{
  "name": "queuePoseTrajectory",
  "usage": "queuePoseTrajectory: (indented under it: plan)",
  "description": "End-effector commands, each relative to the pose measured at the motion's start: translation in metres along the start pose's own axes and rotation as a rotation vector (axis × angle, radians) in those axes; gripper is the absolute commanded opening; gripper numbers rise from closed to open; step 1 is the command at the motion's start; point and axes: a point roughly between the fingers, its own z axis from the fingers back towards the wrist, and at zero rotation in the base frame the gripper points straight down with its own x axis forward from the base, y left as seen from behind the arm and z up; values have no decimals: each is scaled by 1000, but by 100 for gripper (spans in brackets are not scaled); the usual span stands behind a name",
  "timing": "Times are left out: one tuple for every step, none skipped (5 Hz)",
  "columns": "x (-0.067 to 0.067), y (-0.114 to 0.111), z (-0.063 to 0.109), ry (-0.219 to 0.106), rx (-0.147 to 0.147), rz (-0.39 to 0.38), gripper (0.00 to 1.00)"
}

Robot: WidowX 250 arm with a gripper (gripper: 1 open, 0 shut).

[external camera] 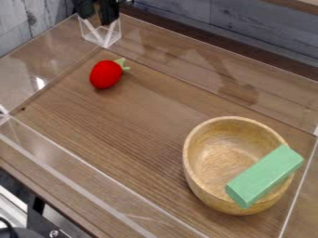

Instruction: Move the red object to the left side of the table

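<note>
The red object [108, 74] is a small strawberry-like toy with a green leafy tip, lying on the brown wood-grain table [137, 130] near its far left part. My gripper [99, 11] is at the top edge of the view, above and behind the red object, mostly cut off by the frame. It holds nothing that I can see. Its jaw state does not show.
A wooden bowl [209, 160] stands at the near right with a green rectangular block [265, 176] resting across its rim. Low clear acrylic walls [37, 70] border the table on all sides.
</note>
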Motion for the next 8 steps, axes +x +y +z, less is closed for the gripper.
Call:
queuePoseTrajectory:
  plan:
    - [11, -14, 38, -83, 37, 1, 100]
    - [20, -28, 35, -72, 23, 6, 100]
    - [25, -35, 34, -55, 19, -26, 0]
    - [31, -39, 32, -37, 15, -49, 100]
    - [33, -47, 19, -21, 12, -40, 100]
    - [33, -56, 6, -6, 12, -38, 0]
    - [33, -67, -14, 16, 9, -77, 100]
    - [33, -75, -31, 35, -8, -103, 100]
